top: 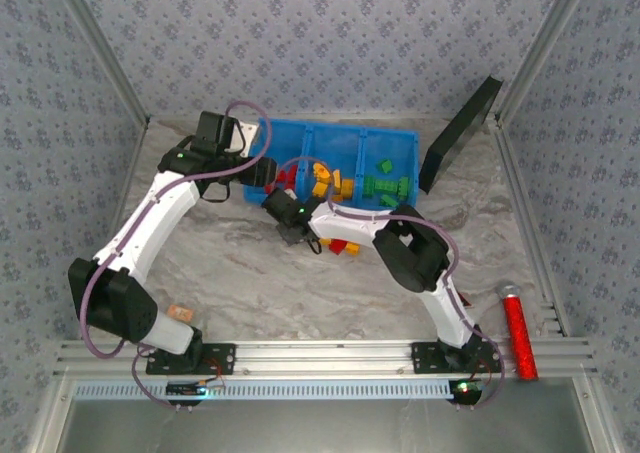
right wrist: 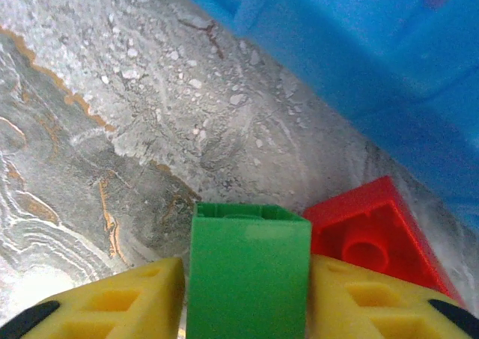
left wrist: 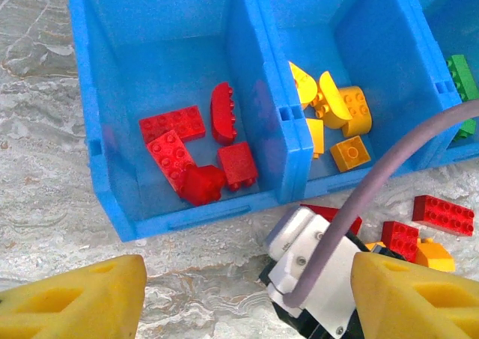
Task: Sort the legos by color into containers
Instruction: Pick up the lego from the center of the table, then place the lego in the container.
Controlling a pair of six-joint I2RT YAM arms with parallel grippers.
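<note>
The blue bin point(top: 400, 138) stands at the back of the table, with its front wall point(right wrist: 359, 55) close ahead in the right wrist view. Red legos point(left wrist: 194, 152) lie in its left compartment, yellow ones point(left wrist: 337, 118) in the middle and green ones point(left wrist: 464, 81) on the right. A few red bricks point(left wrist: 441, 213) and two orange ones point(left wrist: 434, 255) lie loose on the table in front of it. My right gripper point(right wrist: 247, 283) point(top: 290, 223) is closing on a green lego point(right wrist: 247, 249), beside a red brick point(right wrist: 374, 238). My left gripper point(left wrist: 247, 301) point(top: 265, 178) hangs open above the right wrist, holding nothing.
A black flat panel point(top: 460, 133) leans at the back right corner. A red cylinder point(top: 518, 333) lies at the right by the front rail. The two grippers sit close together at the bin's front left. Marbled table spreads to the left and front.
</note>
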